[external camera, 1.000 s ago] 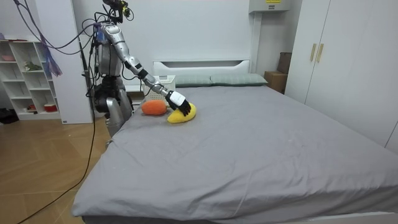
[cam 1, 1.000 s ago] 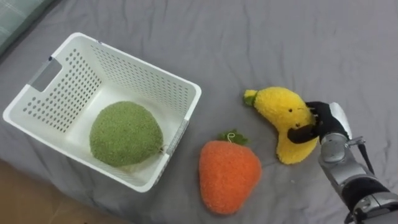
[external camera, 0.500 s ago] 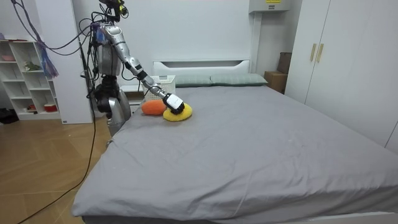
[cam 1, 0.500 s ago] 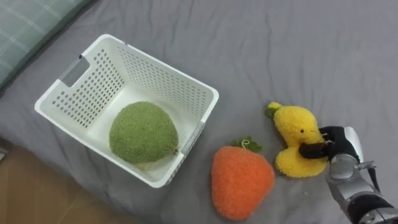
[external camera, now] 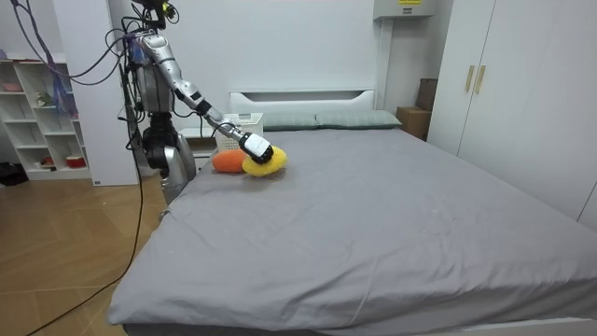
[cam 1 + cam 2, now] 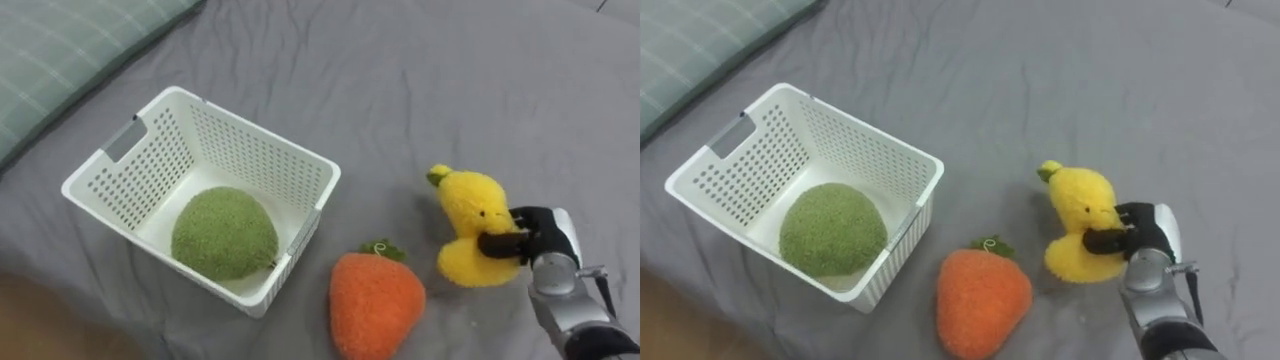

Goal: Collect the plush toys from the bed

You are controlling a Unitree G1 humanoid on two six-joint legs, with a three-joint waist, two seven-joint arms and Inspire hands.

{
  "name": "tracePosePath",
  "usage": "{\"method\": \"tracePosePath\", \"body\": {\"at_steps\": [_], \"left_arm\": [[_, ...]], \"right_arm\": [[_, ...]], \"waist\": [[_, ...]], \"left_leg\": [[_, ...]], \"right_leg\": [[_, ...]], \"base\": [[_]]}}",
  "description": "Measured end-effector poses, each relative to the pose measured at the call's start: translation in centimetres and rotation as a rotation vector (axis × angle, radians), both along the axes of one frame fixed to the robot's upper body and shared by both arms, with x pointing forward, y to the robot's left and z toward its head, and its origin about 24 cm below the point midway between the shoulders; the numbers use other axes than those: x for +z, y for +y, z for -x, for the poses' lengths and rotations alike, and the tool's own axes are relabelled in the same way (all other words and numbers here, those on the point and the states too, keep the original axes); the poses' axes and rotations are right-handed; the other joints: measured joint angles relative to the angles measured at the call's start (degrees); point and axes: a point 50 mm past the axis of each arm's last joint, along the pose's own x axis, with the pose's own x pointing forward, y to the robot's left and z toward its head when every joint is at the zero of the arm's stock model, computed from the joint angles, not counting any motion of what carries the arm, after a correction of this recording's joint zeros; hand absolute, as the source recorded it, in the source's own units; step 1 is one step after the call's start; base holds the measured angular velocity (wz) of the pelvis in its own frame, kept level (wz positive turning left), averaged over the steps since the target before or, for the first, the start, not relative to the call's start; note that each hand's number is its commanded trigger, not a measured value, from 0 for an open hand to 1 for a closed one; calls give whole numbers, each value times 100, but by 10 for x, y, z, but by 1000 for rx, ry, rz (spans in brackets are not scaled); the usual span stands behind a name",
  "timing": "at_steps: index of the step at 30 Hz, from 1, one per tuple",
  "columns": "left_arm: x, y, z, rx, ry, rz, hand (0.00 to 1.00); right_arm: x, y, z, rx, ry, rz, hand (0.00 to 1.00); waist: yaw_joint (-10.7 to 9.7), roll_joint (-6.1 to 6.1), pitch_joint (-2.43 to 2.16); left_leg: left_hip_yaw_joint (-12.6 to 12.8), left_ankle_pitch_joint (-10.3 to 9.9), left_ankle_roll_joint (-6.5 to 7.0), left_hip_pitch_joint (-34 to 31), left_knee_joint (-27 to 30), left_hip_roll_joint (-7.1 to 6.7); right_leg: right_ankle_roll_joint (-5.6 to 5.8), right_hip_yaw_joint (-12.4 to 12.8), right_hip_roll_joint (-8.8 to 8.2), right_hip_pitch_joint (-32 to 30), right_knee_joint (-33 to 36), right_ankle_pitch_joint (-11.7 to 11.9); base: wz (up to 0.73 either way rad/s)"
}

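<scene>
Yellow plush toy [image 6: 470,225] | right hand [image 6: 545,240] fingers [image 6: 497,243] curled round it | just above grey bed [image 6: 450,80]

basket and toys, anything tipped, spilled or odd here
Nothing stands out: white basket upright on the bed, green plush inside, orange plush beside it, right hand curled round the yellow plush.

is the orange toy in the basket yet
No, the orange toy lies on the grey bed beside the white basket, which holds the green toy.
</scene>
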Motion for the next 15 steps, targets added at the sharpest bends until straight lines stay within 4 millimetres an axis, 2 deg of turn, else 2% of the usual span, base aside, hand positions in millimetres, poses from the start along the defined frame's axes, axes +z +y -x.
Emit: {"method": "tracePosePath", "body": {"at_steps": [5, 7, 9, 10, 15], "left_arm": [[0, 3, 9, -34, 35, -32, 0], [1, 5, 12, -42, 51, -42, 0], [0, 5, 11, -40, 49, -38, 0], [0, 4, 10, -41, 49, -33, 0], [0, 1, 4, -19, 36, -22, 0]], "right_arm": [[25, 11, -12, 53, -146, -5, 100], [44, 23, -18, 132, -234, 36, 100], [60, 31, -24, 172, -303, 45, 100], [68, 36, -27, 190, -343, 45, 100], [99, 53, -34, 282, -461, 56, 100]], "waist": [[-41, 4, -12], [-48, 13, -13], [-45, 37, -17], [-21, 51, -34], [-10, 110, -43]], "left_leg": [[36, 3, -4, 262, -28, -3], [57, 2, -1, 356, -35, 0], [58, 0, 1, 425, -34, -2], [58, 0, 2, 455, -35, -4], [47, -1, 5, 512, -36, -17]], "right_leg": [[6, 64, -1, 240, 4, -5], [6, 98, -2, 322, 5, -5], [6, 104, -8, 382, 18, -5], [6, 122, -9, 406, 19, -5], [7, 144, -12, 466, 18, -6]], "base": [[-5], [-7], [0], [0], [0]]}}
